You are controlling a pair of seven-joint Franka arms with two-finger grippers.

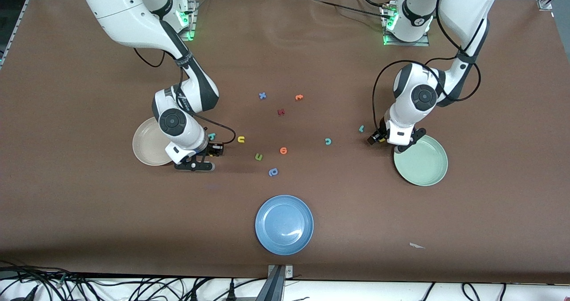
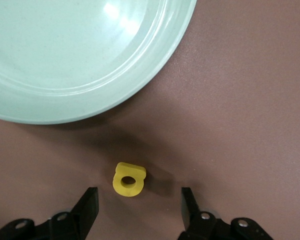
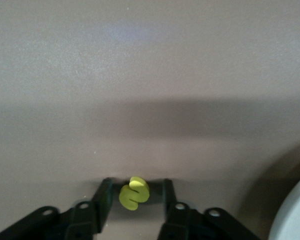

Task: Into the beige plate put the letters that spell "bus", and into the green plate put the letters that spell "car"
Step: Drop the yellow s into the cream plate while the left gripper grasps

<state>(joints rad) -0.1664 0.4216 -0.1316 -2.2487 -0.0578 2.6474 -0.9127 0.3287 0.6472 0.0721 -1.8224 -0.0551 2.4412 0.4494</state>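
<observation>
Front view: right gripper [image 1: 194, 164] low at the table beside the beige plate [image 1: 144, 152], left gripper [image 1: 397, 144] low at the rim of the green plate [image 1: 423, 167]; teal b [image 1: 212, 136] and yellow u [image 1: 241, 139] just past the right arm's wrist, teal c [image 1: 328, 141] and teal r [image 1: 361, 128] mid-table, both plates empty; fingers and the letters under them masked by the wrists. Left wrist view: jaws spread either side of the yellow a [image 2: 129, 179], not touching, green plate [image 2: 155, 75] close by; risk of the light foam skating sideways or tipping if one finger lands first. Right wrist view: fingers [image 3: 104, 200] drawn in close on the yellow s [image 3: 134, 193], which stands tilted between them; fingers still closing, not yet touching it; risk of the letter popping out on the lift; beige plate cut to a sliver at the edge.
</observation>
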